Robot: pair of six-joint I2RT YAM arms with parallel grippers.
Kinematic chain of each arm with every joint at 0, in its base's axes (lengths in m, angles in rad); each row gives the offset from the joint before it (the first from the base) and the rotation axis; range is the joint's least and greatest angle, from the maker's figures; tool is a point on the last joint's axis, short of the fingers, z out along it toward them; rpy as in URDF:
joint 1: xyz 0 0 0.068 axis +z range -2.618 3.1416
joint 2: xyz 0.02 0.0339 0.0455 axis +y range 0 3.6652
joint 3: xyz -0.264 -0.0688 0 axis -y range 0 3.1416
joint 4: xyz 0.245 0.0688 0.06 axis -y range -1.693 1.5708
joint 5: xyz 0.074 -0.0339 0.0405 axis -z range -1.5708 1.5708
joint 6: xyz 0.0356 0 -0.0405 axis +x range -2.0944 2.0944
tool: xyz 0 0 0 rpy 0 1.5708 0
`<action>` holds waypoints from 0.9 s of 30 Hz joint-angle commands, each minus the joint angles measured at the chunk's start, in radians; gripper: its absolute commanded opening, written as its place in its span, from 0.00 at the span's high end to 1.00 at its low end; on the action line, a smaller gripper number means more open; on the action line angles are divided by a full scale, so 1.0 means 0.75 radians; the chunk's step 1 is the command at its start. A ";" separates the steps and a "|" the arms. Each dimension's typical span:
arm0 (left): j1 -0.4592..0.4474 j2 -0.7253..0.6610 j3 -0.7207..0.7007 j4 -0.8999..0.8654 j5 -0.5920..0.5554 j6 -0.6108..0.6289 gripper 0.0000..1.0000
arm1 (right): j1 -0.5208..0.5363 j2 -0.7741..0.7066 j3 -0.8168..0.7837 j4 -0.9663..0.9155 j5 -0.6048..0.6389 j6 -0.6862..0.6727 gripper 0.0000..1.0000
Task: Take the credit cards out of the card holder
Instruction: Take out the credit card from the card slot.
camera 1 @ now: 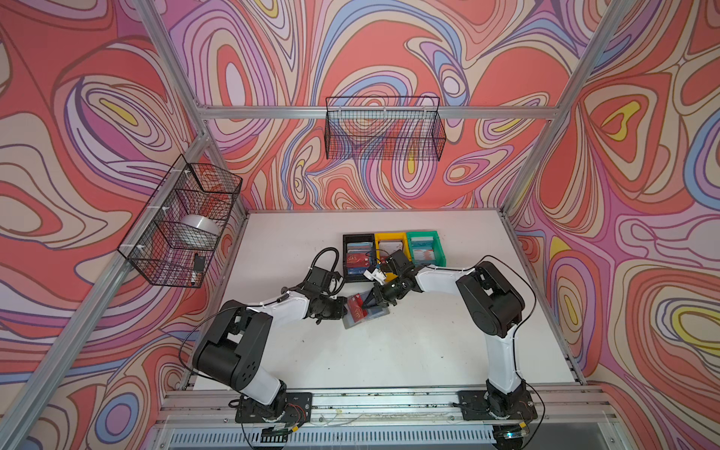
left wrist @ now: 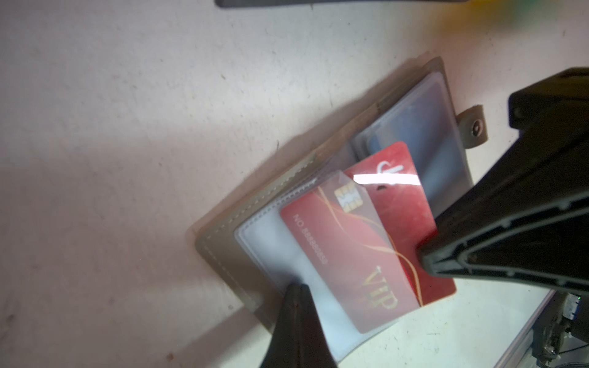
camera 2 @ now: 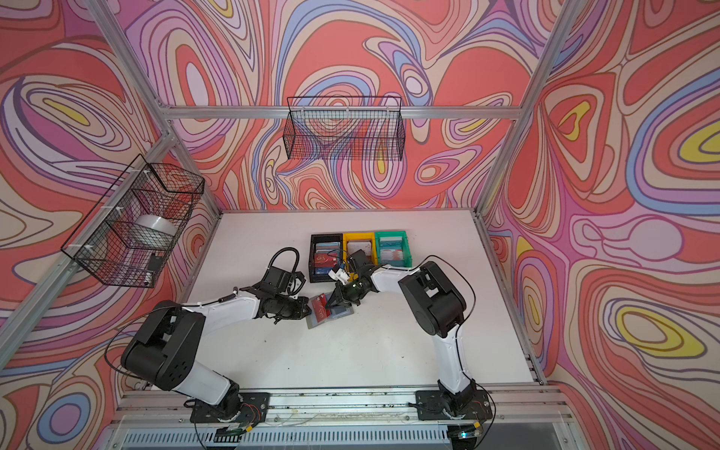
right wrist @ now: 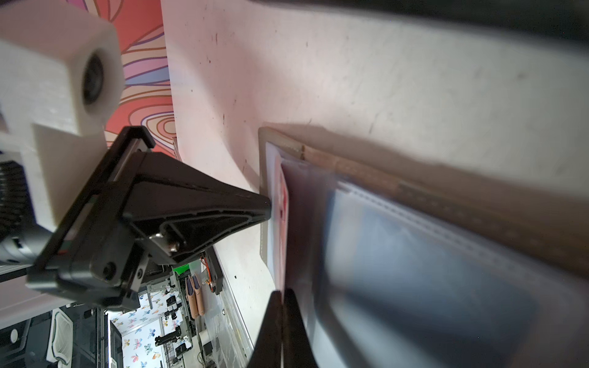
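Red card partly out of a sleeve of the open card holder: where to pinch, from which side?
Pinch the red card on its bare long edge, the one facing the snap tab, coming in low from that side. That edge is uncovered; the opposite one is still inside the clear sleeve. The right gripper looks shut on it there.

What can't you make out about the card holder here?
- Card count in the card holder: cloudy sleeves overlap, left wrist view.
- Whether the shut right gripper pinches the red card or only sleeve: its jaws cover the contact, both wrist views.
- Blue card print: blurred, right wrist view.
- Lettering in the black bin: too small, both top views.
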 commanded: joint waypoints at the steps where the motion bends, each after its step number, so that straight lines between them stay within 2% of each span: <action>1: -0.008 0.075 -0.027 -0.042 -0.077 0.026 1.00 | -0.008 -0.072 -0.023 -0.053 0.032 -0.042 1.00; 10: -0.009 0.053 -0.034 -0.016 -0.038 0.044 1.00 | -0.060 -0.169 0.130 -0.492 0.076 -0.325 1.00; 21: -0.010 0.034 -0.031 0.016 -0.001 0.059 1.00 | -0.096 -0.142 0.405 -0.918 0.133 -0.615 1.00; 27: -0.010 -0.003 0.006 -0.025 0.030 0.071 1.00 | -0.136 -0.096 0.623 -1.116 0.236 -0.754 1.00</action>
